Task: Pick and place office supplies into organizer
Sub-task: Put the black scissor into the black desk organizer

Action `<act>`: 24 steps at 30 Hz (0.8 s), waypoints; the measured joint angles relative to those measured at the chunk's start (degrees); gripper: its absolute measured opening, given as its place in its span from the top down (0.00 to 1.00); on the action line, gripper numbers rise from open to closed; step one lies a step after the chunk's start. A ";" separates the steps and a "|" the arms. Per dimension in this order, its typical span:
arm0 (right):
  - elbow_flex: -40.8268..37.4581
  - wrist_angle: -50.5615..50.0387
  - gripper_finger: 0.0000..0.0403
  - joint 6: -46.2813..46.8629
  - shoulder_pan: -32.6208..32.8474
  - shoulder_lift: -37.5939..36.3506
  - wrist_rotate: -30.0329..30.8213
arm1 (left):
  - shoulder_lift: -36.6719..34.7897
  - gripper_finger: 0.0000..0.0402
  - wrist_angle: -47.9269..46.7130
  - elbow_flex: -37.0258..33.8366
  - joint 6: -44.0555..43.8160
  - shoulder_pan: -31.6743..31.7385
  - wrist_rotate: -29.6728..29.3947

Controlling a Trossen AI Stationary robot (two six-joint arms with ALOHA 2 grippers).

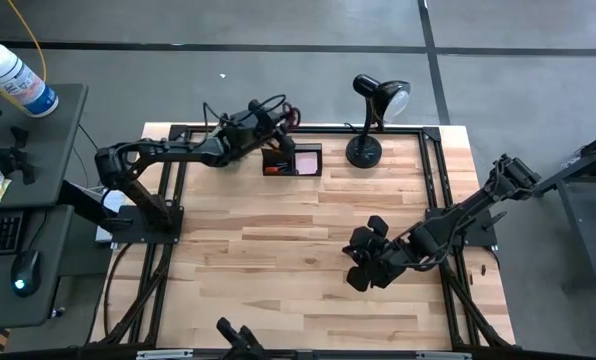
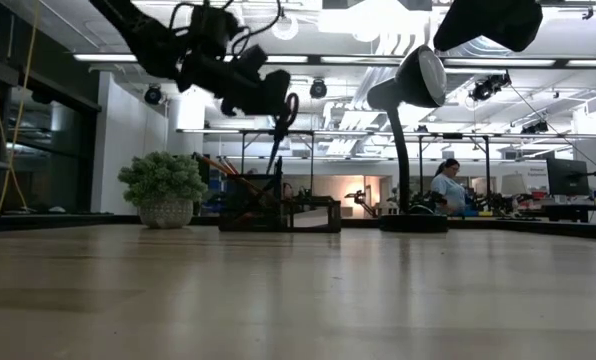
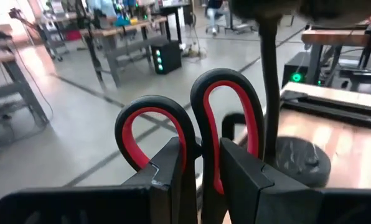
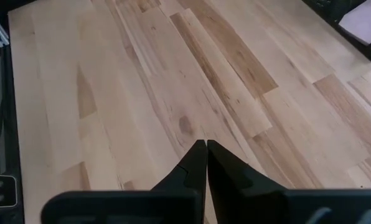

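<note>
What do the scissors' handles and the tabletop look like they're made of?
Scissors: the handles look like moulded plastic, glossy black outside with a red inner lining; smooth rounded loops, held in the left gripper. Tabletop: wood, apparently butcher-block planks with visible grain, knots and a light satin sheen.

Scissors with black handles lined in red are being shown; a black organizer, black desk lamp and pale wood-grained table are being seen.
</note>
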 joint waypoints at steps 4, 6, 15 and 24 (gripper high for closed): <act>0.00 0.04 0.98 -0.71 -0.46 0.00 -0.28 | -0.11 0.82 4.79 -3.33 -3.16 1.32 3.31; 0.00 0.08 0.98 -0.73 -0.54 0.00 -0.28 | -0.24 0.82 7.17 -5.01 -4.15 1.33 3.67; 0.00 0.08 0.98 -0.74 -0.52 0.00 -0.26 | -0.21 0.82 7.22 -8.59 -4.52 1.18 2.31; 0.00 0.10 0.98 -0.75 -0.52 0.00 -0.08 | -0.13 0.82 5.96 -8.62 -6.06 1.16 1.22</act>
